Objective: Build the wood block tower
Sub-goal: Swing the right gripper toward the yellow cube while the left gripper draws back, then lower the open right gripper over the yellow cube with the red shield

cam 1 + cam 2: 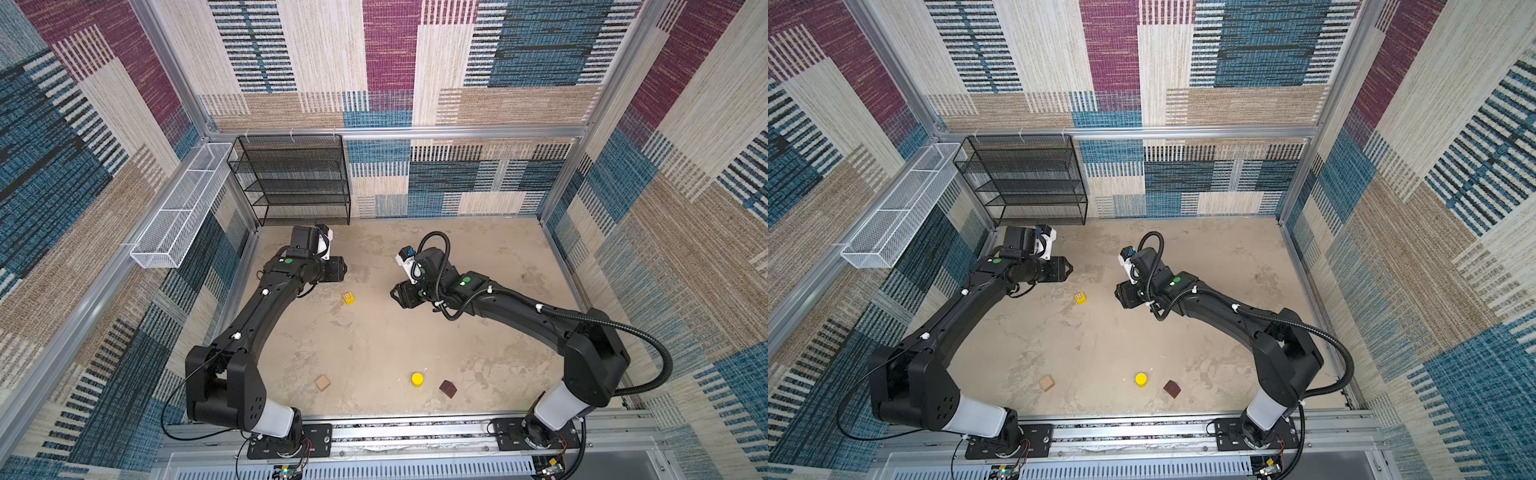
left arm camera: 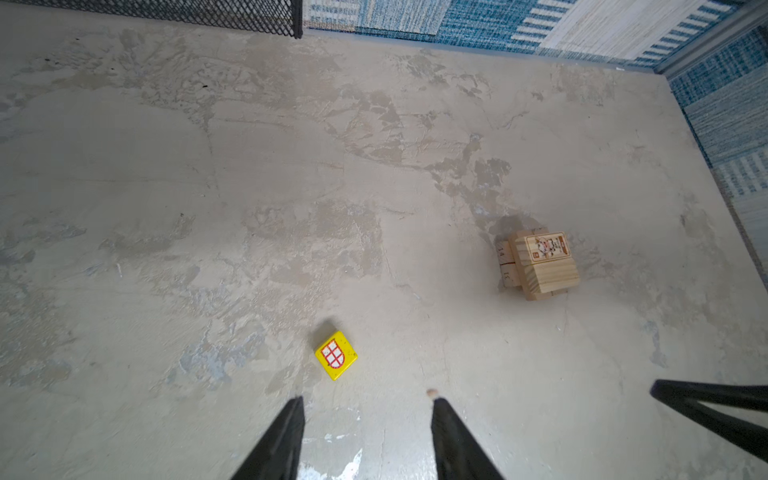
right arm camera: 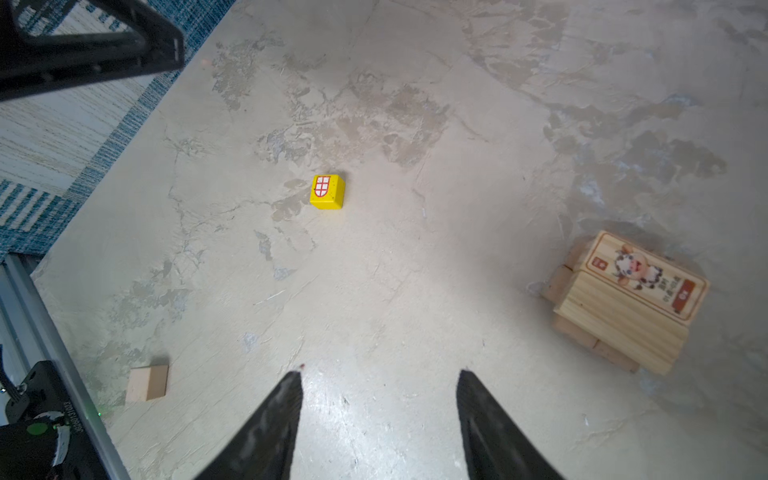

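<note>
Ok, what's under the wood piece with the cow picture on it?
Pale planks lie crosswise under the cow plank; only their ends stick out. How many there are, and their middles, are covered.

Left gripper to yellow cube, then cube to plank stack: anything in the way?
Nothing visible. In the left wrist view only bare table lies between the left gripper and the yellow cube, and between the cube and the plank stack. The right gripper looks off that line.
</note>
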